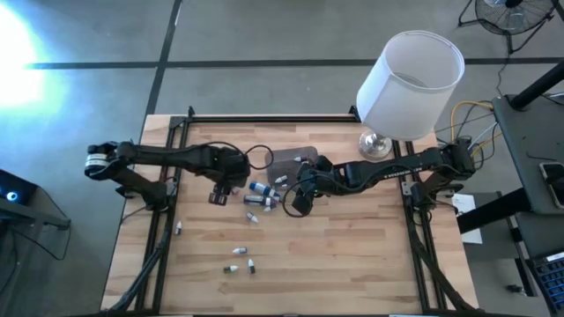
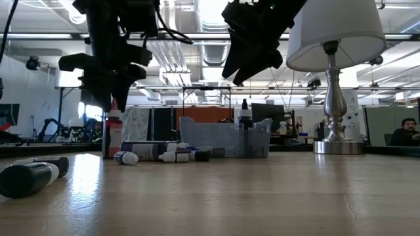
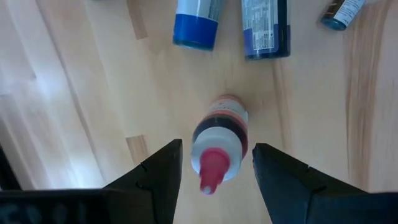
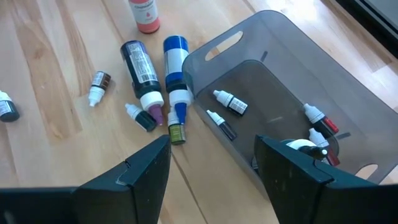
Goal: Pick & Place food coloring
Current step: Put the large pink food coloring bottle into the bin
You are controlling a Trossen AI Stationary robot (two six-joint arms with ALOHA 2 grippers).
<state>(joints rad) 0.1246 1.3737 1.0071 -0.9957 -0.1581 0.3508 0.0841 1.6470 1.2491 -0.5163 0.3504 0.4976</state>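
Note:
A small red-capped food coloring bottle (image 3: 219,140) stands upright on the wooden table (image 1: 352,255); it also shows in the low view (image 2: 113,134). My left gripper (image 3: 217,150) hangs open above it (image 2: 110,92), fingers on either side of the cap, not touching. Several more bottles and tubes (image 4: 149,74) lie beside the grey tub (image 4: 280,81), which holds several tiny bottles (image 4: 230,102). My right gripper (image 4: 213,144) is open and empty above the tub's near rim (image 1: 298,201).
Small bottles lie scattered toward the near edge (image 1: 238,251) and left (image 1: 178,227). A dark tube (image 2: 26,178) lies close to the low camera. A lamp with a white shade (image 1: 410,84) stands at the far right. Black frame rails (image 1: 159,238) run along both sides.

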